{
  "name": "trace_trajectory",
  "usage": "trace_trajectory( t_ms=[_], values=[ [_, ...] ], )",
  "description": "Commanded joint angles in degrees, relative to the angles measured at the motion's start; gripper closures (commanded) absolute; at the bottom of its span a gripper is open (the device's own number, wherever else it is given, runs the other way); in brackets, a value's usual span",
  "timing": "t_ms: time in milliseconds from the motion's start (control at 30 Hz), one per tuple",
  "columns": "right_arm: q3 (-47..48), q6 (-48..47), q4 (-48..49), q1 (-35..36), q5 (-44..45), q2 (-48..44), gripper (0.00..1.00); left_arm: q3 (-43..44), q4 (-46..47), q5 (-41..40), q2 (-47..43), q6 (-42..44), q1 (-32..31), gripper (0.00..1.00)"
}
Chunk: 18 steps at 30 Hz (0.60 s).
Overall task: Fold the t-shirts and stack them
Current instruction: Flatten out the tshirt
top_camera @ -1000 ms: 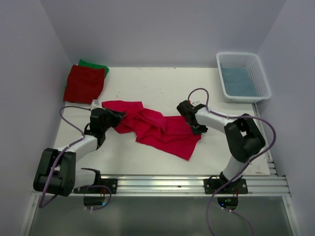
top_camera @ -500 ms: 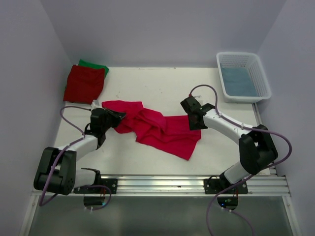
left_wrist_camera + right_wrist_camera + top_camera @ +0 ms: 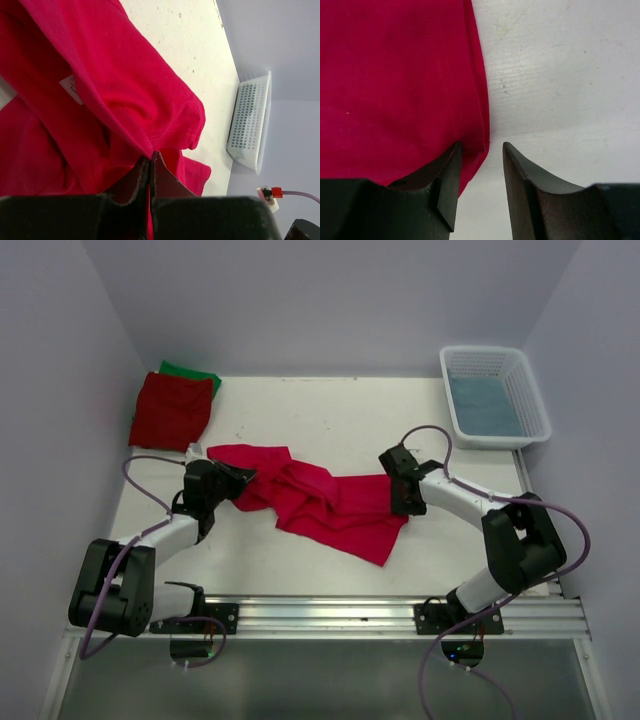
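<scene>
Two ends matter: I see my left tool (image 3: 151, 161) pinched shut on the left end of the pink shirt (image 3: 330, 505), which lies left-to-right across the worktop (image 3: 330, 425), while my right tool (image 3: 481, 150), jaws parted, straddles its right hem.

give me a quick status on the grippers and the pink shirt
Left gripper shut on crimson-pink t-shirt, left end. Right gripper open at its right hem, holding nothing. Shirt crumpled, unfolded. Nothing blocking.
</scene>
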Motion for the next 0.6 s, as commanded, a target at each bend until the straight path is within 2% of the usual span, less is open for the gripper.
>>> trace_trajectory(
  t_ms=[0,133,367,567],
  values=[
    [-0.48,1.1,3.84,-0.59,-0.52,0.54,0.58,0.91,1.19,0.2,-0.19,1.34,0.07,1.0],
    [-0.48,0.74,5.15,-0.76,-1.39,1.34,0.59,0.91,0.84,0.2,-0.37,1.61,0.07,1.0],
    [-0.3,1.09,5.77,-1.12,-1.14,3.18,0.67,0.99,0.4,0.2,-0.89,1.7,0.07,1.0],
    [-0.22,1.27,4.98,-1.12,0.36,2.75,0.85,1.08,0.4,0.11,-0.81,1.78,0.07,1.0]
  ],
)
